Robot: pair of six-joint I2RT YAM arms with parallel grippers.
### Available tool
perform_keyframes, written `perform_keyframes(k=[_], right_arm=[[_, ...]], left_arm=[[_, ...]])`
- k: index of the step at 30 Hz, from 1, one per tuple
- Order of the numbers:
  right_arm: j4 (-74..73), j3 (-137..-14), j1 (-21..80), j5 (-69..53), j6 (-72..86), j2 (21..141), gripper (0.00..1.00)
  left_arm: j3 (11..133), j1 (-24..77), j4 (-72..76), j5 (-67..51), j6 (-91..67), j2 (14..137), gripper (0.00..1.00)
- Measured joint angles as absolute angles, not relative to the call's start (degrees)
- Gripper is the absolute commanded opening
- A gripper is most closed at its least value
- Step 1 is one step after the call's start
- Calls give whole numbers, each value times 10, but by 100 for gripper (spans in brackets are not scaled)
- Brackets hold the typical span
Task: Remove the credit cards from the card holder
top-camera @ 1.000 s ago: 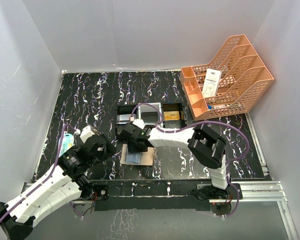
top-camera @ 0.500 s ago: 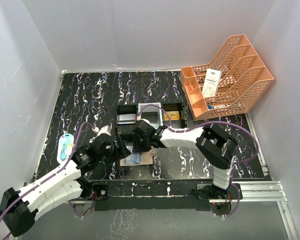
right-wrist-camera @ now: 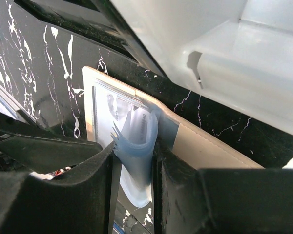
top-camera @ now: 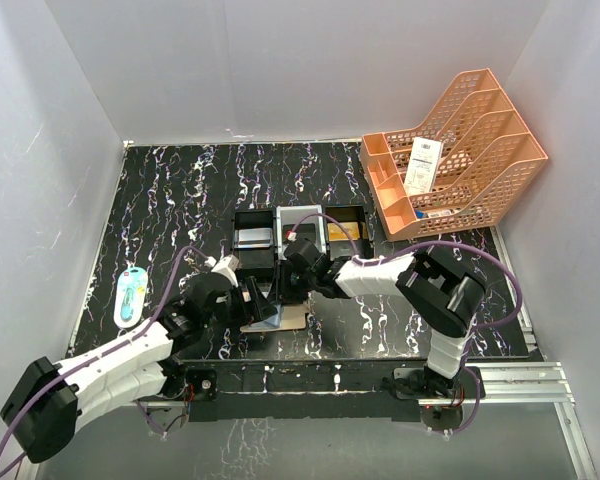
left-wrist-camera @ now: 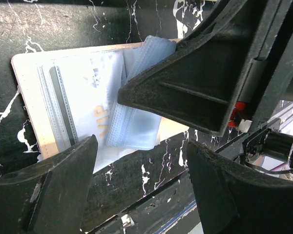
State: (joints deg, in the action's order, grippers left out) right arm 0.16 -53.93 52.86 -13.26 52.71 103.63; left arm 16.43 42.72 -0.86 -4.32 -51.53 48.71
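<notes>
The card holder [top-camera: 292, 318] lies open on the worktop [top-camera: 180, 200], directly under both grippers. The right gripper [right-wrist-camera: 134, 146] is clamped on a bundle of its pale bluish plastic sleeves [right-wrist-camera: 136, 170], pinching them up from the tan cover just below its fingertips. The left gripper [left-wrist-camera: 141, 146] hovers over the near edge of the holder with its fingers spread apart, holding nothing; the right gripper sits just beyond it. Below and ahead of the left gripper, a pale card [left-wrist-camera: 95, 97] with orange "VIP" lettering sits inside a clear sleeve. Beyond the right gripper, a gold card [top-camera: 343, 231] rests in the right compartment of a black tray [top-camera: 252, 217].
</notes>
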Motion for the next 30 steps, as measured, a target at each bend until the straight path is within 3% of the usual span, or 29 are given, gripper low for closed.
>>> perform_keyframes(k=[14,21,30], right_arm=[[63,-505,513,-167,551,1034,33],[77,-500,510,-185,560,1030,45],[28,-496,499,-183,559,981,69]], left_arm=[[146,427,122,-79,-523,568,72],[141,427,146,-107,-539,578,70],[141,429,165,-134,-551,580,69]])
